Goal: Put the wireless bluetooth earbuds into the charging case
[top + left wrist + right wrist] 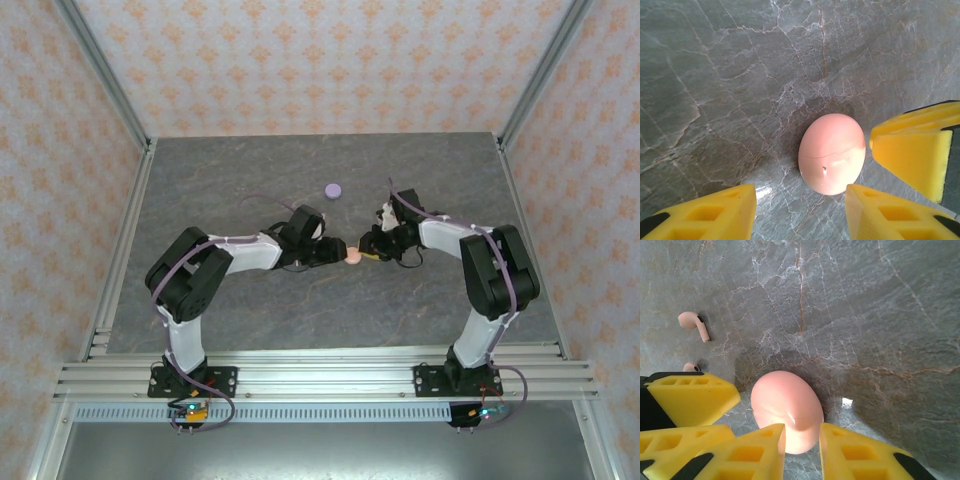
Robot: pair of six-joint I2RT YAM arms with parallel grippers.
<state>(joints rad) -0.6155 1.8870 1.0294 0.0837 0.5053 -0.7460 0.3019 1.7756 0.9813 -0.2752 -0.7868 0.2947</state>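
Observation:
A closed pink charging case [352,256] lies on the grey marble tabletop between my two grippers. In the right wrist view my right gripper [802,440] is shut on the near end of the case [787,405], a yellow finger on each side. My left gripper [800,202] stands open, and the case [832,152] sits just past its fingertips, close to the right one. One pale pink earbud [693,323] lies loose on the table. A second earbud [689,366] peeks out from behind the left gripper's finger [692,397].
A round lilac case [333,190] sits farther back at the table's middle. The right gripper's yellow finger [912,152] crowds the case from the right in the left wrist view. Aluminium frame posts and patterned walls enclose the table.

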